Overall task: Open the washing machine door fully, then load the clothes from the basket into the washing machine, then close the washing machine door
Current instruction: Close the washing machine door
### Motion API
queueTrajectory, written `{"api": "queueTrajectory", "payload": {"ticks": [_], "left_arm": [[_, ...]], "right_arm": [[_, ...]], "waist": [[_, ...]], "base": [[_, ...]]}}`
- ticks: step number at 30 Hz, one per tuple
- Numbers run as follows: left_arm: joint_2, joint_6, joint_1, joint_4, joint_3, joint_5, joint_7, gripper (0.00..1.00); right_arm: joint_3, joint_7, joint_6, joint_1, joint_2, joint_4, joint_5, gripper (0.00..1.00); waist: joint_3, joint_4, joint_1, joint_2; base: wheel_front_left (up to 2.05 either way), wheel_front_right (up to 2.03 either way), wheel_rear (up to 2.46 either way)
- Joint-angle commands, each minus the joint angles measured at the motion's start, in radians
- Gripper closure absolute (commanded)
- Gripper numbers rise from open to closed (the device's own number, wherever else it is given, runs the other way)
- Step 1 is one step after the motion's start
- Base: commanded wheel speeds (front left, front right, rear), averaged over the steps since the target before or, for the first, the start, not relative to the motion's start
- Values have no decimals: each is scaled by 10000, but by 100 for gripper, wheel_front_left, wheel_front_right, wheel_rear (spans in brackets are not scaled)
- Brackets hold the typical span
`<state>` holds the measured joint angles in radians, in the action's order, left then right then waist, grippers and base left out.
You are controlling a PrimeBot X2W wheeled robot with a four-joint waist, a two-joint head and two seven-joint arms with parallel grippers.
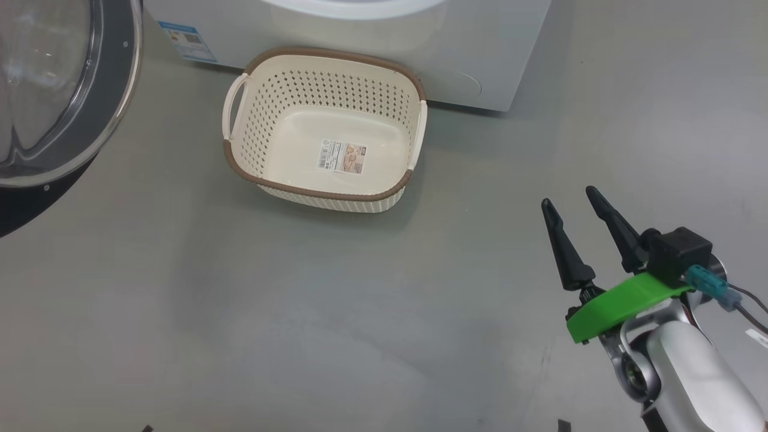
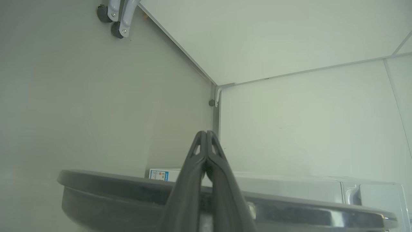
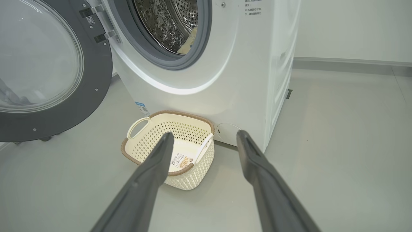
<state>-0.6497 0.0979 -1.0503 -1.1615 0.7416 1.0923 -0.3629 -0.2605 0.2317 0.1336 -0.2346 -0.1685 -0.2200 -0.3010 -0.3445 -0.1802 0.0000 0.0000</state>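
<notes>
Left gripper (image 2: pixel 206 132) is pressed together, empty, its fingers lying across the door (image 2: pixel 112 190) rim in the wrist view; can't tell if they touch it. Right gripper (image 1: pixel 569 198) is spread wide, empty, hovering over the floor (image 1: pixel 300 312) right of the basket (image 1: pixel 270 108). Basket is empty, label bare, parked against the machine (image 3: pixel 244 80) base under the opening. Clothes (image 3: pixel 188 40) show as a pale yellow scrap low in the drum (image 3: pixel 167 19), right by the seal (image 3: pixel 202 35). So loading looks done and closing the door is what's left. Risks: 1) fabric sits close to the lip, so if it slumps outward the door could pinch it and not latch. 2) Closed fingers on a glossy curved rim are a poor pushing contact, so they may skid off onto the glass or slide past the edge mid-swing. 3) Door is swung far out, so a push off the hinge arc would load the hinge rather than turn it. 4) Basket sits low in front, and I can't tell whether the door's bottom edge clears its rim. 5) A soft push may leave the door resting on the seal, unlatched.
</notes>
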Motion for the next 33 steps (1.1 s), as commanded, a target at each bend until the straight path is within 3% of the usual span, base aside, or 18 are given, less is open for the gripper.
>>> {"api": "queueTrajectory", "payload": {"ticks": [1,20,33], "left_arm": [[-767,116,-64,302,-81,29,-175,100],[-323,324,448,989,-589,593,-2355,100],[776,327,2252,3977,-1032,1819,-4155,100]], "right_arm": [[-170,140,-29,-295,0,253,-3,0],[-154,178,-29,-285,67,61,-48,0],[-130,252,-29,-183,284,-175,-147,0]], "waist": [[-1,-7,0,0],[318,54,0,0],[866,13,0,0]], "base": [[0,0,0],[0,0,0],[0,0,0]]}}
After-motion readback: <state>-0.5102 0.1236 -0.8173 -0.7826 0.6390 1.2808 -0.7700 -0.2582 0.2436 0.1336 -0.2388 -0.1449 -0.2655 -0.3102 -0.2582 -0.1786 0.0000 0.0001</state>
